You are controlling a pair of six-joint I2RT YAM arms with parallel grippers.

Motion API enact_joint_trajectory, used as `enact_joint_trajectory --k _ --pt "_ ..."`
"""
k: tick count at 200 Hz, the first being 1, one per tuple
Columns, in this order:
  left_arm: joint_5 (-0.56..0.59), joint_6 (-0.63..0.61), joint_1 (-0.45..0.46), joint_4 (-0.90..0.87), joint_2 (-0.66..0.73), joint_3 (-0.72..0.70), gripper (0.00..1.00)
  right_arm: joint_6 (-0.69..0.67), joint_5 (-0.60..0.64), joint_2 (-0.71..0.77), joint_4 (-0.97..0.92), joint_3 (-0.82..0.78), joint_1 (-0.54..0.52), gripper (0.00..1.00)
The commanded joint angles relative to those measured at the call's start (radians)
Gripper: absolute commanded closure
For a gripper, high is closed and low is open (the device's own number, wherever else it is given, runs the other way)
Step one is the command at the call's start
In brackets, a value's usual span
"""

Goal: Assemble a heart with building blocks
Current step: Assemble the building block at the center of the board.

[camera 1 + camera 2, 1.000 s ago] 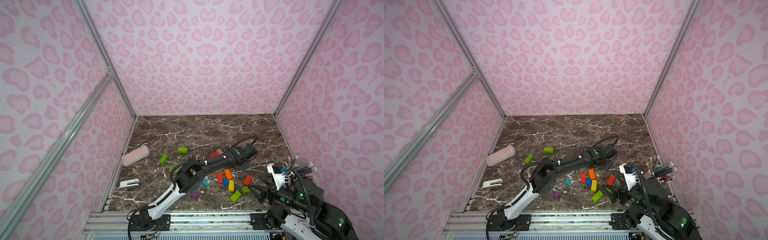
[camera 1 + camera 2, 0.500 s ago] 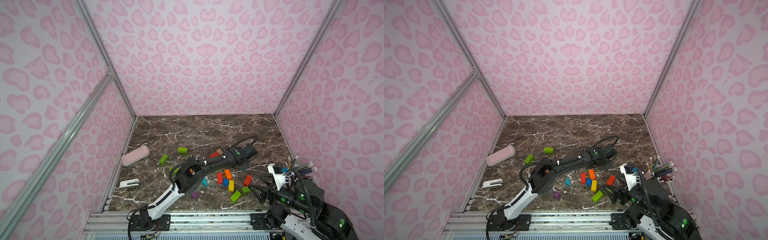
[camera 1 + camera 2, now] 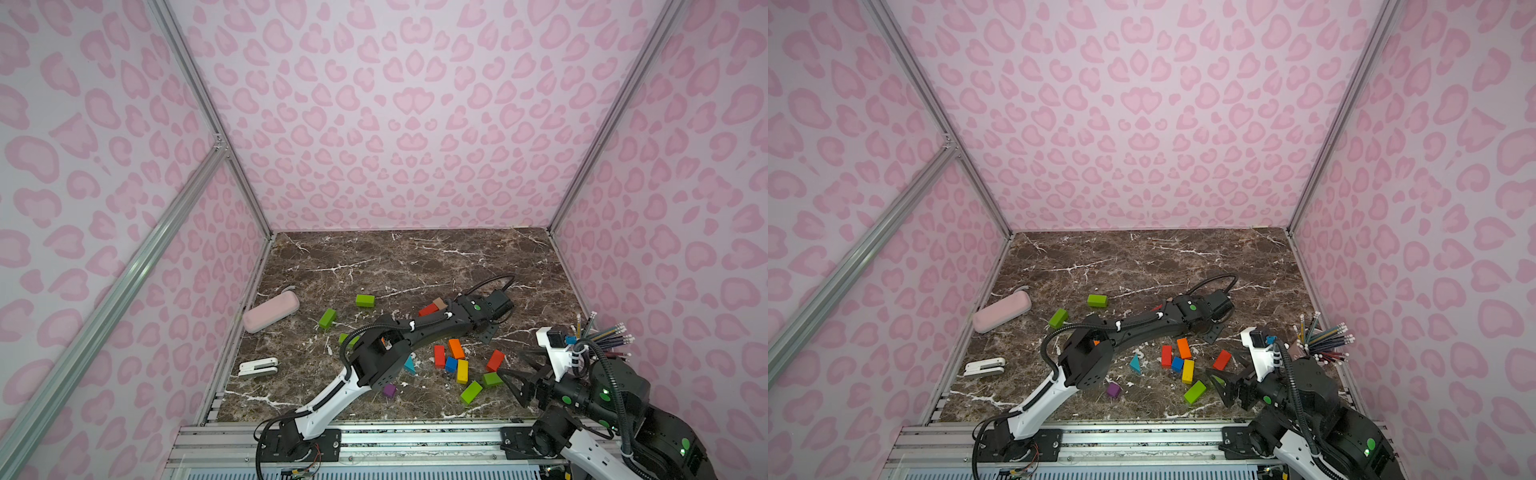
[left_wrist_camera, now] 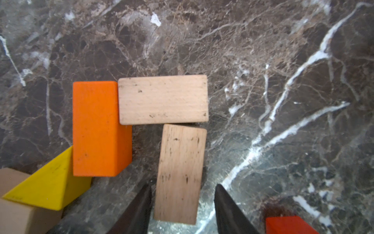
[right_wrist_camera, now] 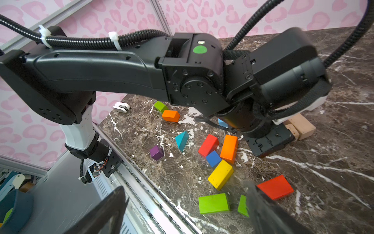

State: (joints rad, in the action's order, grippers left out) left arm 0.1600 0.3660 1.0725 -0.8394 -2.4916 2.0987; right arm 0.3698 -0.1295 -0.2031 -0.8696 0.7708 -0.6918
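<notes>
Your surface [image 3: 415,266], dark veined marble, carries everything. The left arm [image 3: 419,332] lies stretched low across its middle and hides most of the part-built figure in both top views. The right end effector [image 5: 185,186] hangs at the near right corner, jaws spread wide with nothing between them, near a green brick [image 5: 214,203]. The left end effector [image 4: 183,188] is the one at work. Its jaws stand part-open astride the near end of a plain brick [image 4: 180,174], one finger almost on the brick's long side and the other with a clear gap, so I judge nothing is gripped yet. That brick lies flat under the left wrist. Its far end touches a second plain brick [image 4: 163,99] laid crosswise, which butts against an orange brick [image 4: 95,127]. A yellow wedge [image 4: 46,186] sits at the orange one's near corner. Expect the plain brick to be light, rigid and in no danger of crushing. Bare wood should give you better bite than the glossy painted pieces. Taking it by the long sides is right, but so near the end it may pivot, so hold nearer the middle if you can. Move it gently, because its neighbours look loose and light enough to be shoved out of line. Spare pieces, down to a blue cube [image 3: 451,364] and a purple cube [image 3: 390,390], lie scattered nearer the robot's base.
</notes>
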Motion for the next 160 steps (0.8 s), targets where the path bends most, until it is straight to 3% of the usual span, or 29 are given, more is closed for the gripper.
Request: enact_joint_trajectory --k 1,115,160 --pt "-0.013 -0.001 -0.001 0.054 0.005 0.003 0.48 0.008 0.007 0.002 0.027 0.001 -0.003 0.05" --pt "-0.018 -0.002 0.000 0.058 0.008 0.004 0.54 0.014 0.013 0.007 0.027 -0.001 -0.010 0.05" --pt "0.010 -0.004 0.000 0.049 0.033 0.005 0.46 0.018 0.010 -0.009 0.029 0.009 -0.011 0.05"
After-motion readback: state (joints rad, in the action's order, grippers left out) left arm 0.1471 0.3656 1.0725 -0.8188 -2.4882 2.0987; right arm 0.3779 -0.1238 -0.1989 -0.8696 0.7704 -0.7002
